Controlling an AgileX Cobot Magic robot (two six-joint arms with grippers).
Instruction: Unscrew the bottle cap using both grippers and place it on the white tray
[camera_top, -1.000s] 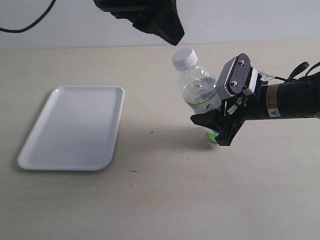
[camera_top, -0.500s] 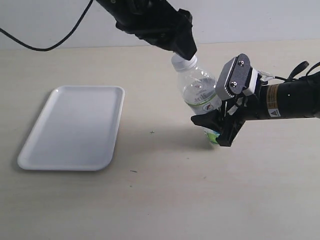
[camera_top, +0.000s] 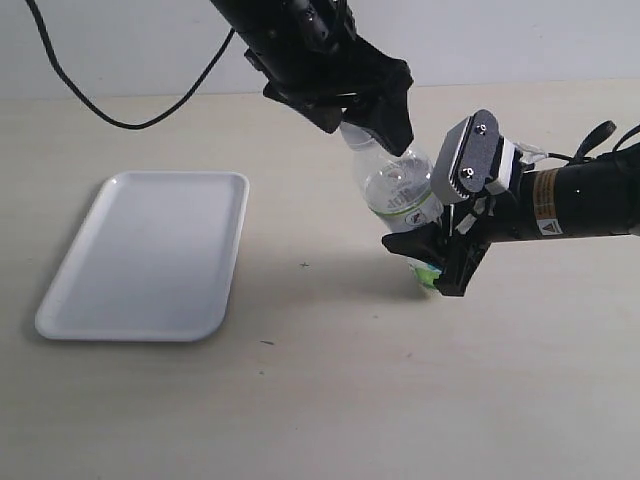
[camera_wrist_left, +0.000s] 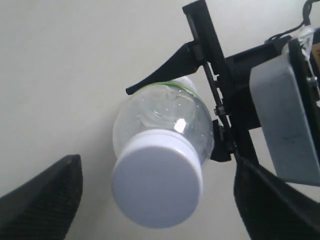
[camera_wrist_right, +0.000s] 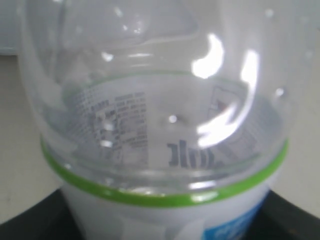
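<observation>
At the neck, left pincer (camera_top: 388, 118) is spread, fingers (camera_wrist_left: 45, 195) flanking the cap (camera_wrist_left: 157, 187) without touching. Cap sits on the bottle (camera_top: 398, 190), axis leaning trayward. Right pincer (camera_top: 437, 262) is clamped low on the bottle. Tray (camera_top: 150, 250) lies well left on the bench (camera_top: 330, 400), nothing between.

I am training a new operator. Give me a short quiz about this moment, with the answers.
1. True or false: the cap is already off the bottle.
2. Fill in: the left end effector is ___ (open/shut) around the cap.
3. What grips the bottle's lower part? A) left end effector B) right end effector C) nothing
Key: 1 false; 2 open; 3 B.
</observation>
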